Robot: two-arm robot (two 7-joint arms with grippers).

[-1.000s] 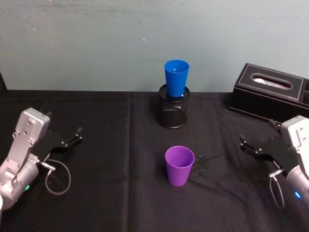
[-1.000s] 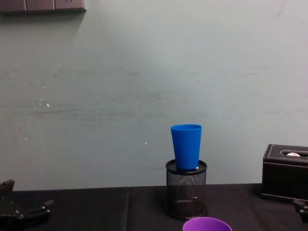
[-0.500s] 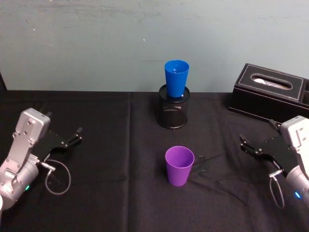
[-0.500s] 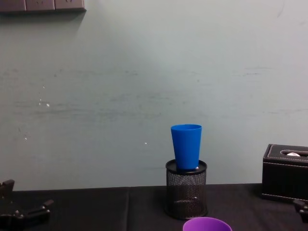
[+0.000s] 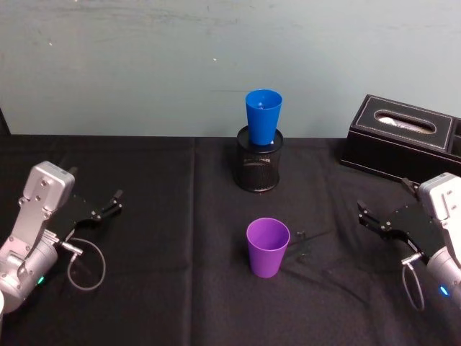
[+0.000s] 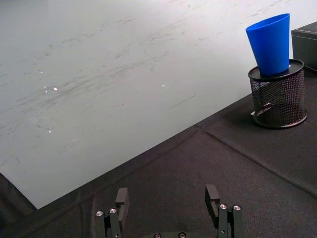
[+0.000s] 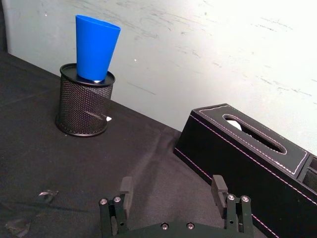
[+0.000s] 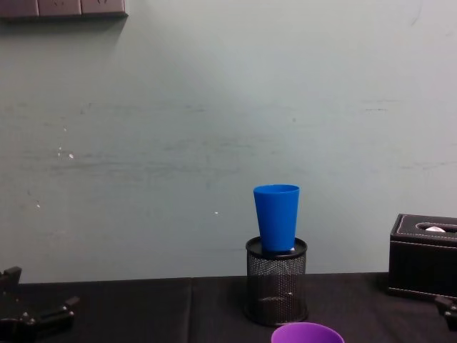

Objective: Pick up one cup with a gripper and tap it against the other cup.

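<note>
Your purple cup [image 5: 268, 247] stands upright on the bench [image 5: 166, 288], near the middle, with nothing touching it. Farther back, the blue cup [image 5: 263, 115] sits rim up on the upturned black mesh pen holder [image 5: 258, 169]. Your left claw [image 6: 167, 191] rests low at the bench's left side, released, fingers apart and empty. Your right claw [image 7: 172, 181] is low at the right side, also released and empty, in front of the black tissue box [image 5: 403, 137]. Both claws are well apart from the cups.
</note>
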